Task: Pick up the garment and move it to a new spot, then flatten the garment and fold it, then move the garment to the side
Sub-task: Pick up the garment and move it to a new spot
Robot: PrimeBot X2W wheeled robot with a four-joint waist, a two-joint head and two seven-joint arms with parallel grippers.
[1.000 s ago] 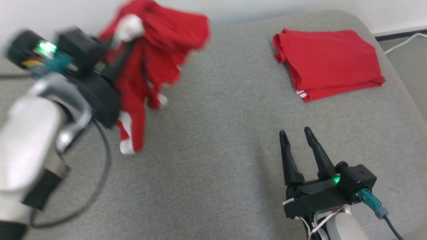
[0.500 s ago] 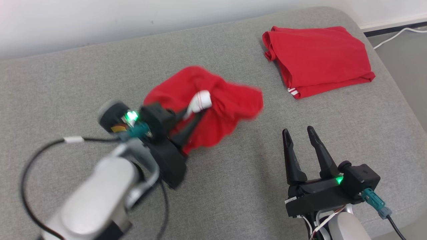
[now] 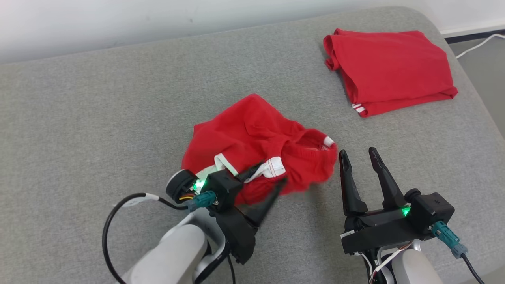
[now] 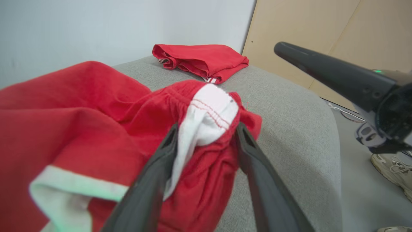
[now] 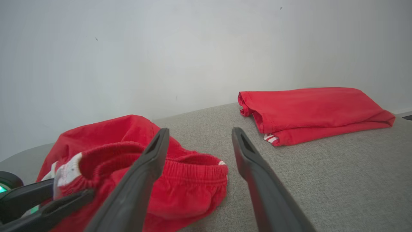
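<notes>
Red garment [image 3: 252,134] is limp and light; your left claw [image 4: 206,129] is letting go of its elastic waistband, right claw [image 3: 361,167] spread empty—grab the waistband's far side.

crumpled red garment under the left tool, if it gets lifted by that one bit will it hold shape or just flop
Probably flop: the crumpled red garment lies in soft bunched folds on the grey cushion, so it looks limp. The left tool has its fingers around only a white-trimmed edge, so the rest would likely hang and drag. It seems light and unlikely to slip, being gathered fabric.
</notes>
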